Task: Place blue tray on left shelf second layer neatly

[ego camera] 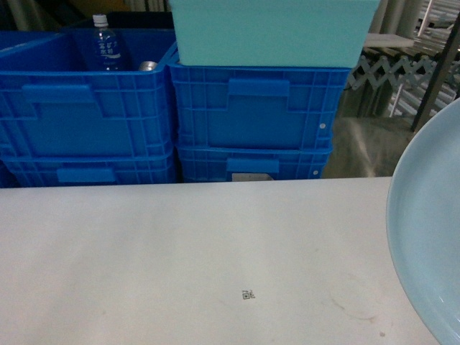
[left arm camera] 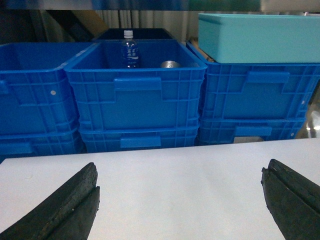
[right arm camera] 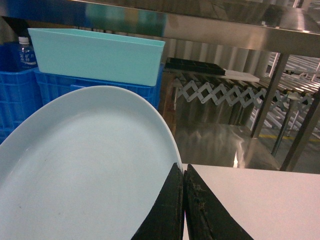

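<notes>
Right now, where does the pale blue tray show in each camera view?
Head: the blue tray fills the right edge, cut off by the frame.
Left wrist: not in view; only the open left tool over the white surface.
Right wrist: it fills the lower left, its rim pinched by the right tool.
Shared landmark: the teal box on the blue crates.

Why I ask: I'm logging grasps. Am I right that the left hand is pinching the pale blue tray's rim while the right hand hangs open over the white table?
The sides are swapped. The right wrist view shows the right hand shut on the blue tray rim; the left wrist view shows the left hand open over the white table.
</notes>
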`<state>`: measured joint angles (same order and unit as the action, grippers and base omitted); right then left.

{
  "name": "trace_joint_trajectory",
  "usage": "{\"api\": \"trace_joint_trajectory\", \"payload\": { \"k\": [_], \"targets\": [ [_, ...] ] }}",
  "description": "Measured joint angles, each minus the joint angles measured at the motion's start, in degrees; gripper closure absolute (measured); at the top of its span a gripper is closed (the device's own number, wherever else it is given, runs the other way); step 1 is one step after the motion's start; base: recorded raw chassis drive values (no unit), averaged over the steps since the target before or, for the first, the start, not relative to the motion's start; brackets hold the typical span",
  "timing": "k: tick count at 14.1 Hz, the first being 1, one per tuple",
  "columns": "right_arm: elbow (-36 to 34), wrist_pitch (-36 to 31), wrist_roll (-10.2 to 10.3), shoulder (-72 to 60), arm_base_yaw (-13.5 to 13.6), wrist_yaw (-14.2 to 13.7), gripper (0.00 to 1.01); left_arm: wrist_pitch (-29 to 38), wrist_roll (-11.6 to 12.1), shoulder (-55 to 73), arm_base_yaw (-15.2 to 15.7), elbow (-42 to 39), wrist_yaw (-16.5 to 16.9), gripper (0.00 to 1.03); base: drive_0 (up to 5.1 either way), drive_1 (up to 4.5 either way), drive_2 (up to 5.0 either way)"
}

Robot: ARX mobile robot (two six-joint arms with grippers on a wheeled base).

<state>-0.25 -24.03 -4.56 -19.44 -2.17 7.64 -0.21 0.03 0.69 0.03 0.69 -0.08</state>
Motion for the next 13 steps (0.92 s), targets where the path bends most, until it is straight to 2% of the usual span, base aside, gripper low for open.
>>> {"api": "trace_joint_trajectory", "payload": {
  "k": [13],
  "targets": [
    [0.0,0.0,0.0,0.0,0.0,-0.1,0.99,0.0,0.0,0.0,0.0,0.0,0.0,0.05,-1.6,-1.59,-1.6]
  ]
}}
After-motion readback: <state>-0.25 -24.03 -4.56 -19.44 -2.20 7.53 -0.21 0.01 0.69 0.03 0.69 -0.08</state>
